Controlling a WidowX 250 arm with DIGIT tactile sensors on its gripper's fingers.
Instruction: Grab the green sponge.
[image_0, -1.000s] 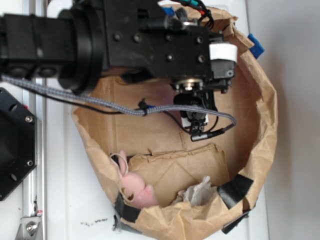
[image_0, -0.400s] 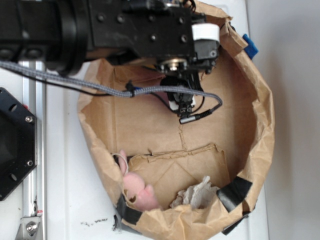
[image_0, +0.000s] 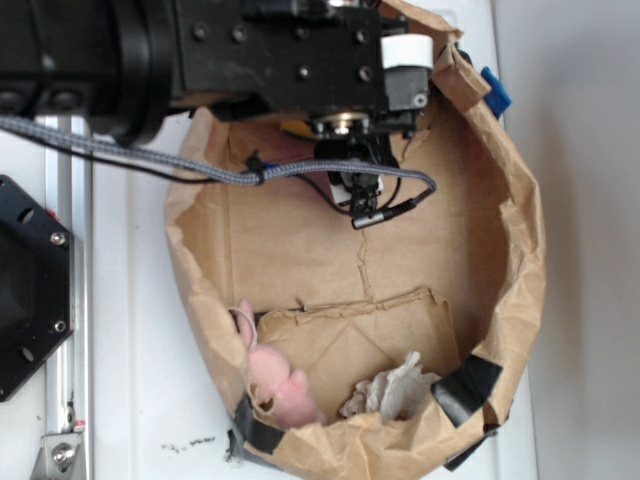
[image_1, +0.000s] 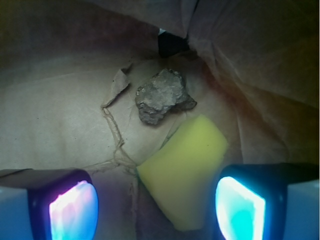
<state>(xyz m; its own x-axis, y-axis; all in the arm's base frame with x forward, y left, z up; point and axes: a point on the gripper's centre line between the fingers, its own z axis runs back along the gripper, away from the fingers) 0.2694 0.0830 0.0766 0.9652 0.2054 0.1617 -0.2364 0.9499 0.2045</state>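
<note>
The green sponge (image_1: 184, 167) shows its bright yellow face in the wrist view, lying flat on the brown paper floor. It sits between my fingers, closer to the right pad (image_1: 239, 207) than to the left pad (image_1: 74, 209), and touches neither. My gripper (image_1: 157, 210) is open above it. In the exterior view the gripper (image_0: 350, 185) reaches down into the far side of the paper bag (image_0: 530, 250), and the arm hides most of the sponge.
A grey lumpy rock-like piece (image_1: 162, 96) lies just beyond the sponge, near the bag's wall. At the near side of the bag are a pink plush toy (image_0: 275, 385) and a crumpled white cloth (image_0: 395, 388). A blue object (image_0: 492, 90) sits outside the rim.
The arm and gripper have moved toward the top of the exterior view, deeper into the bag's far side. The bag's rim has shifted slightly.
</note>
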